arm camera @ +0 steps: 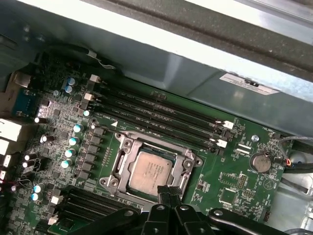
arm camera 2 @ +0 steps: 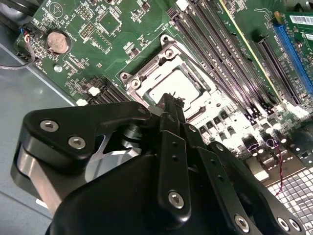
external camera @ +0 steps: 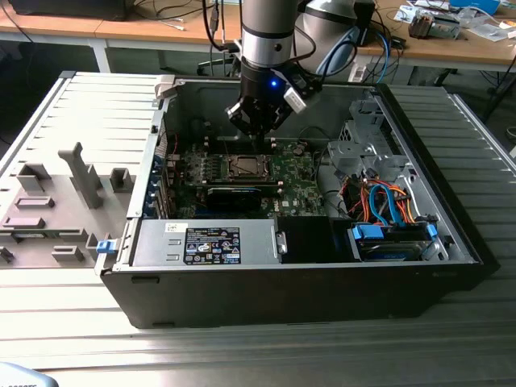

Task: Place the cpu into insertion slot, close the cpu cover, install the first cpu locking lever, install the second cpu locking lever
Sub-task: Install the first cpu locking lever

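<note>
CPU seated, cover down; levers unresolved.

Exterior view: our hand (external camera: 256, 121) hovers over the insertion slot (external camera: 244, 167) inside the open case; a labelled box is present, print not recorded. Second wrist view: the cpu (arm camera 2: 178, 88) lies in the slot, the cpu cover (arm camera 2: 159, 61) flat around it; fingers together, gripping nothing. First wrist view: same; we cannot tell the levers' state.

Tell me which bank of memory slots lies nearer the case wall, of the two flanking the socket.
In the first wrist view, the bank with white clips, beyond the cpu; the other bank sits beside the end effector.
</note>
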Controlling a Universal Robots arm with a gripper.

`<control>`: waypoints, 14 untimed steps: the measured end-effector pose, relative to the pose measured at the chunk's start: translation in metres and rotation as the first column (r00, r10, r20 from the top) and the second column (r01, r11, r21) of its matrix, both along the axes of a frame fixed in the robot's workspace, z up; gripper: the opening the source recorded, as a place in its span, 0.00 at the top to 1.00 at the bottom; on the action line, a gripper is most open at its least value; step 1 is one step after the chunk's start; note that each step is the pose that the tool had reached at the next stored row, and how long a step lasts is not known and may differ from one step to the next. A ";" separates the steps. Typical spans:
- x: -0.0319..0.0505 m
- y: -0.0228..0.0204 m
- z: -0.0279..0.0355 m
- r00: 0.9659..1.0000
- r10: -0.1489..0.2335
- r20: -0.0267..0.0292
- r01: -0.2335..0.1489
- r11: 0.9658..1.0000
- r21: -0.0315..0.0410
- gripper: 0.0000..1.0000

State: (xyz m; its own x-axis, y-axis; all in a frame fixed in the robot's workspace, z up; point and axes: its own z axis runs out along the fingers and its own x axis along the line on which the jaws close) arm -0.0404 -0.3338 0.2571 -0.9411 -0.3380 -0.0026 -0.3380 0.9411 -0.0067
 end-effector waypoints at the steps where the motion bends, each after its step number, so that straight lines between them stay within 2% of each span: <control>1: 0.0000 0.0000 0.0000 1.000 0.004 0.000 -0.004 1.000 0.000 0.89; 14: 0.0000 0.0000 0.0000 0.998 0.061 0.000 -0.061 0.998 0.000 0.89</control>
